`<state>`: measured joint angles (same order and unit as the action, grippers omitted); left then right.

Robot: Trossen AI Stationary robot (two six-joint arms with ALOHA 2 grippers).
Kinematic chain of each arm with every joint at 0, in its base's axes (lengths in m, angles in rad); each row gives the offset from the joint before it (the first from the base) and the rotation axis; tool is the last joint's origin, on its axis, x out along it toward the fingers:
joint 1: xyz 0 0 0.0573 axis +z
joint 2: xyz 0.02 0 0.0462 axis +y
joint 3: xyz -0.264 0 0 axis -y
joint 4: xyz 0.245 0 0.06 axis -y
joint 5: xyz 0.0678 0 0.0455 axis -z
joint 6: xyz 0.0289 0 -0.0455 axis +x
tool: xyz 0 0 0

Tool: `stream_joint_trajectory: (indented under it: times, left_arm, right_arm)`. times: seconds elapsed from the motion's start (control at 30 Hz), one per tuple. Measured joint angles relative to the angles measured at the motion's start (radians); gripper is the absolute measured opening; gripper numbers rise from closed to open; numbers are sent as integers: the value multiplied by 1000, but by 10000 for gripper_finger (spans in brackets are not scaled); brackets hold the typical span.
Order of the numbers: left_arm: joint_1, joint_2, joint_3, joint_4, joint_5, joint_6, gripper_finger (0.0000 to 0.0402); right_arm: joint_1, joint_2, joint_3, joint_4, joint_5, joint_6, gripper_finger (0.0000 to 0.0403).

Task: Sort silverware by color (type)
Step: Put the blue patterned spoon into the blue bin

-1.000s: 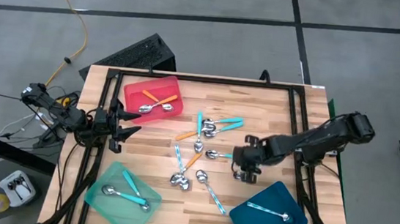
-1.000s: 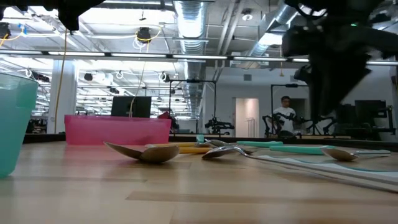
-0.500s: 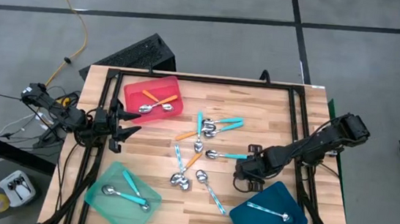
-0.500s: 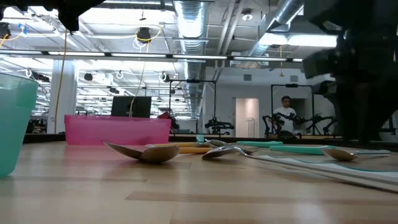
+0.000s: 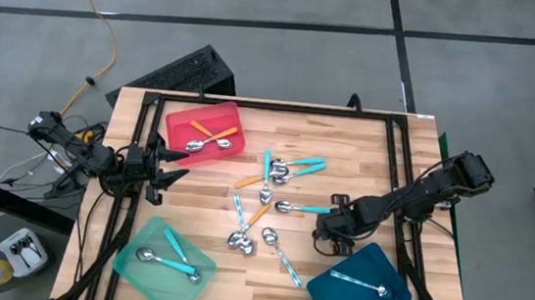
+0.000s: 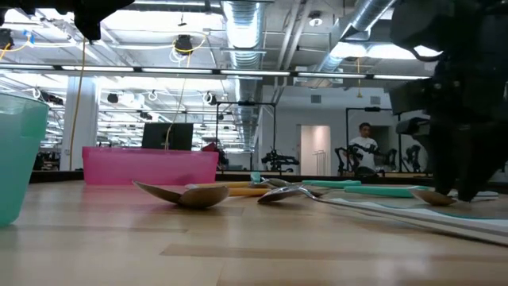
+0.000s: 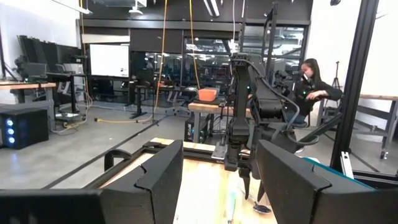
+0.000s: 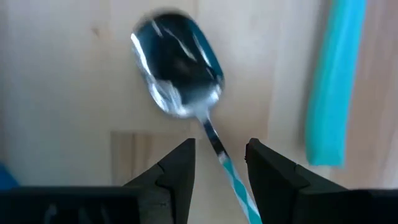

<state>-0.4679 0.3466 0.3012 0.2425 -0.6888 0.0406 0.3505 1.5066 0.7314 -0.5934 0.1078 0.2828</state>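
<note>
Your right gripper (image 5: 323, 236) is hanging low over the right-centre of the table (image 5: 346, 148), just left of the dark-blue tray's (image 5: 357, 292) far corner. Its jaws are standing apart, one to each side of the thin handle of a pale blue patterned spoon (image 8: 186, 87); they are not pinching it, and the spoon is lying flat on the wood. A turquoise handle (image 8: 328, 81) is lying just beside it.

Your left gripper (image 5: 169, 167) is waiting at the left edge, near the red tray (image 5: 180, 122), fingers spread and holding nothing.

The remaining loose spoons (image 5: 262, 204) are lying scattered across the table's middle. Two orange-handled spoons (image 5: 211, 139) are resting in the red tray, two turquoise ones (image 5: 171, 254) in the mint-green tray (image 5: 137, 280), and one patterned spoon (image 5: 361, 282) in the dark-blue tray.
</note>
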Motion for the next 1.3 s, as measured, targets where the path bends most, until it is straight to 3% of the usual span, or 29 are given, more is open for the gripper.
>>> stream_joint_trajectory:
  times: [0.33,1.03,1.3]
  left_arm:
    - [0,0,0,-2,-1,0,190]
    - [0,0,0,-7,-5,0,190]
    - [0,0,0,-7,-5,2,190]
  right_arm:
    - [-6,-4,-47,78,-1,-22,154]
    - [-55,0,-35,44,-1,7,24]
    - [-111,4,39,52,100,-28,24]
